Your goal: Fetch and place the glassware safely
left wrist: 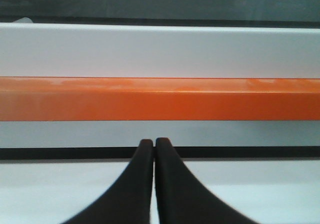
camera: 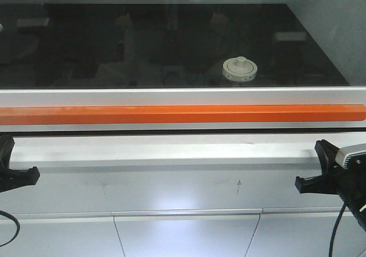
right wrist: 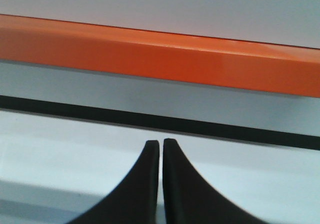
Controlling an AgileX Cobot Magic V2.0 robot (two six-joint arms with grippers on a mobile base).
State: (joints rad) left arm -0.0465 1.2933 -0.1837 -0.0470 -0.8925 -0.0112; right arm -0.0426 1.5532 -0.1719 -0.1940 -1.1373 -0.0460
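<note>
As I read it, nothing of the fetch is done yet. The cabinet's pane [camera: 86,45] fills the upper front view. Its orange bar [camera: 183,114] runs the full width below, with a pale ledge [camera: 171,149] under that. The jar [camera: 239,69] stands upright on the dark floor inside, right of centre, lid on. It seems to sit behind the pane; reflections in the glass make me fairly sure of that, not certain. Both arms are low, outside the cabinet and well apart from the jar. The left gripper [left wrist: 153,143] is at the left edge and the right gripper [right wrist: 161,144] at the right, each with jaws pressed together and nothing between them. So everything is left: getting past the pane, most likely by the bar, then reaching in, grasping, carrying out and setting down.

Only the front view shows the jar and where both arms stand relative to it. The wrist views miss the jar; they give me the closed fingertips up close, pointing at the bar, which the right one sees at a slant.
</note>
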